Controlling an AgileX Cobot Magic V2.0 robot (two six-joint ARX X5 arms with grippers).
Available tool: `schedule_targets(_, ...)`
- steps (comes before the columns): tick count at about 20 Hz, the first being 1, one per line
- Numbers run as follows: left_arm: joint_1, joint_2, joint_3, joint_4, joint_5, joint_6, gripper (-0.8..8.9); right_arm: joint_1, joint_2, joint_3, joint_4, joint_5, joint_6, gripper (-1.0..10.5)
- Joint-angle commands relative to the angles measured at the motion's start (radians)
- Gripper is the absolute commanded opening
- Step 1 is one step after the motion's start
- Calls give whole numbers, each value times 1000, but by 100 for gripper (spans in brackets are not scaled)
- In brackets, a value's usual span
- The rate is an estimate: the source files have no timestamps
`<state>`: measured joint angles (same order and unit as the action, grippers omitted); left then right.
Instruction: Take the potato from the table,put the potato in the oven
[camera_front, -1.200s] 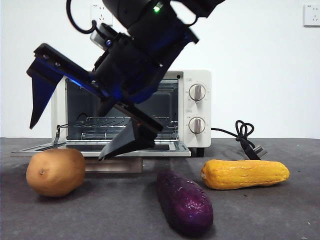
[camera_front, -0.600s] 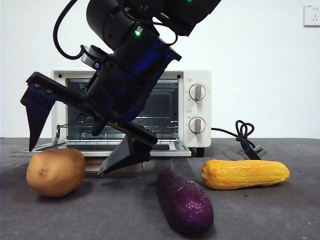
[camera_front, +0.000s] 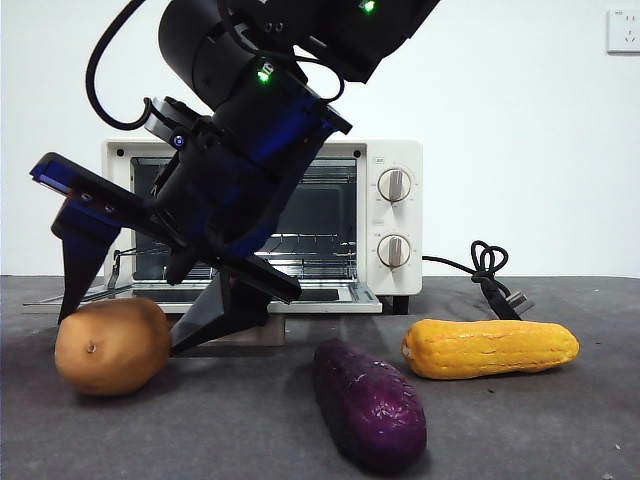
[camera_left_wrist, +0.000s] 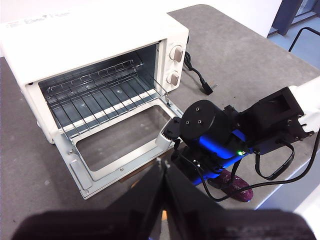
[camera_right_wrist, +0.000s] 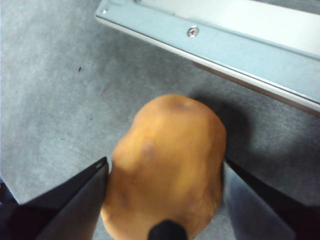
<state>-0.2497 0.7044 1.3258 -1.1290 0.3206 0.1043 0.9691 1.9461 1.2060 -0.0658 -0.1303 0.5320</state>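
The tan-orange potato (camera_front: 110, 345) lies on the dark grey table (camera_front: 250, 430) at the front left, just before the oven's lowered door (camera_front: 330, 297). My right gripper (camera_front: 125, 325) comes down from above, open, with one jaw on each side of the potato (camera_right_wrist: 170, 150). The jaws stand close to its skin, and I cannot tell if they touch it. The cream-white oven (camera_front: 395, 210) stands behind with its wire rack bare. High over the table, my left gripper (camera_left_wrist: 163, 167) is shut with nothing in it.
A purple sweet potato (camera_front: 370, 400) lies at the front middle. To its right rests a bumpy yellow vegetable (camera_front: 490, 347). The oven's black cord (camera_front: 490, 265) coils at the right rear. The open door (camera_right_wrist: 225, 45) sits just behind the potato.
My right gripper has come down and moved left. Its open jaws were above and beside the potato and now straddle it. The potato has not moved.
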Motion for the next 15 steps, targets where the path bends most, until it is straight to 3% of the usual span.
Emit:
schedule_targets(1,1,-3,-9,5,-2,7,-8,3,17,-2,-2,-1,-8,-16)
schedule_targets(3,1,-3,-9,4,-5,13,-8,3,2,-2,-3,-4,-9,-16)
schedule_targets(6,1,-3,-9,5,-7,23,-8,10,-74,-2,-19,-75,-37,-17)
schedule_targets(8,1,-3,-9,5,-7,24,-8,14,-146,-2,-29,-66,-68,-17)
schedule_targets(11,2,-3,-9,6,-7,24,-8,-19,-220,-2,-24,62,-137,-17)
schedule_targets(15,1,-3,-9,3,-6,24,-8,-163,-205,-2,14,90,-140,-17)
